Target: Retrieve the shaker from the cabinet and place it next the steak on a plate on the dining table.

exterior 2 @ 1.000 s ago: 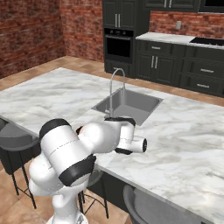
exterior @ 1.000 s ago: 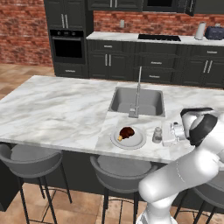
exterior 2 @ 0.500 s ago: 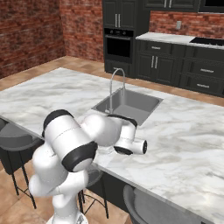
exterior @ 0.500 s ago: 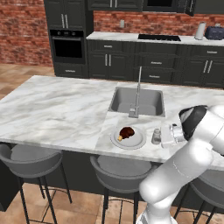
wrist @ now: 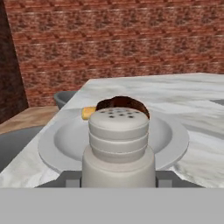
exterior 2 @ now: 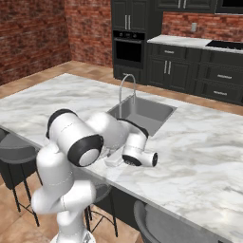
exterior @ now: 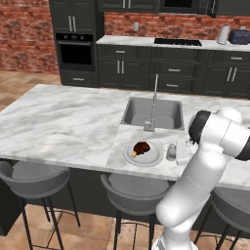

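shaker held upright beside the plated steak on the island

the small pale grey-white shaker (exterior: 171, 152) with its perforated cap stands upright on the long white-grey marbled dining table (exterior: 63, 122), just beside the right rim of the round light grey-white plate (exterior: 146, 157). the small dark brown steak (exterior: 141, 147) with a tan edge lies on the plate, towards its left side, apart from the shaker.

the white arm's two-finger gripper (exterior: 178, 152) reaches in from the right at table height, its jaws pinching the shaker's lower body. in the hand view the shaker (wrist: 118, 148) sits squarely between the dark finger tips (wrist: 70, 178), with the plate (wrist: 52, 144) and the steak (wrist: 123, 104) directly behind it.

behind the plate, the inset steel sink (exterior: 154, 113) with its tall faucet (exterior: 154, 105) is set into the same tabletop. grey stools (exterior: 34, 178) stand along the near edge of the island.
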